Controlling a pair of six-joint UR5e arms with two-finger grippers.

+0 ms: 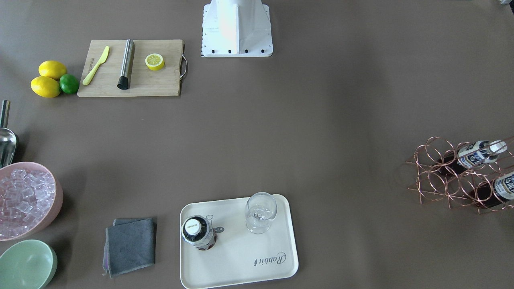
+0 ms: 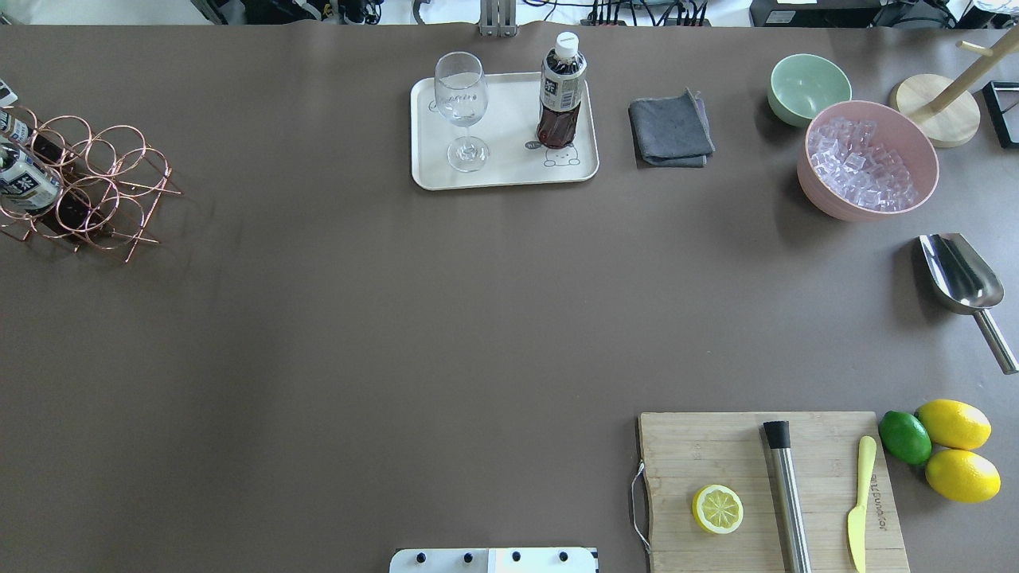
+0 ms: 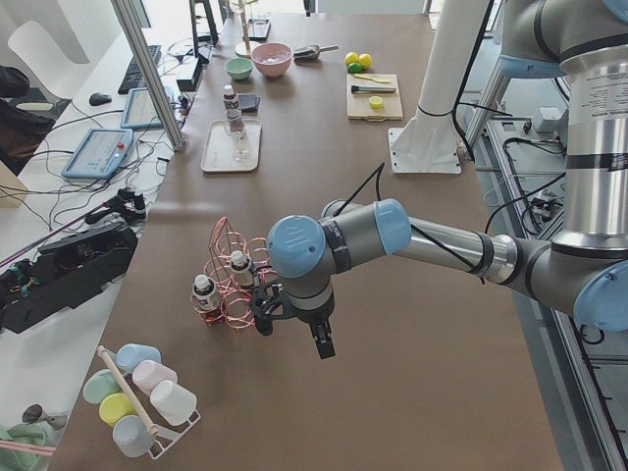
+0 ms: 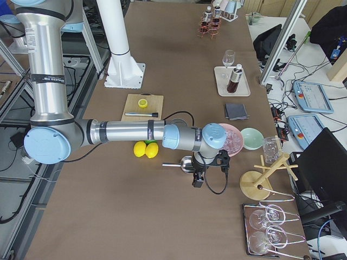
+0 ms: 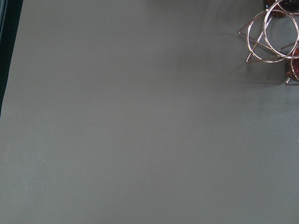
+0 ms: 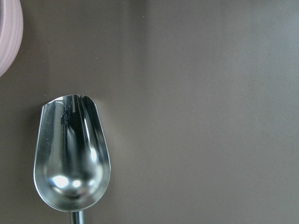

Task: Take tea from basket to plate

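brown surface [image 2: 398,318] beside a cabled desk [image 3: 59,186]: tea bottle [image 2: 560,91] upright on the plate [image 2: 509,173] at 12 o'clock, wire basket [image 2: 95,187] at 9. left claw [image 3: 292,332], right claw [image 4: 210,174]: open, empty.

Clock directions follow the overhead view, with 12 o'clock away from the robot. On the tabletop [image 2: 398,318], the basket [image 2: 87,187] sits at 10 o'clock from the robot's base, at the left edge, with two more bottles [image 2: 28,183] resting in its cells. The plate [image 2: 501,171] lies at 12 o'clock near the far edge. The tea [image 2: 560,95] stands on its 2 o'clock part and a glass [image 2: 462,107] on its 10 o'clock part. A cloth [image 2: 670,127] lies at the plate's 3 o'clock, with a small bowl [image 2: 808,87] at the cloth's 2 o'clock. A bowl of ice [image 2: 868,159] is at the small bowl's 5 o'clock, and a scoop [image 2: 959,274] at the ice bowl's 5 o'clock. A cutting board [image 2: 716,446] lies at the base's 3 o'clock, carrying a half lemon [image 2: 717,509], a rod [image 2: 786,493] and a knife [image 2: 860,501] from 9 to 3 o'clock. A lime [image 2: 905,437] and two lemons [image 2: 953,423] lie at the board's 2 o'clock.
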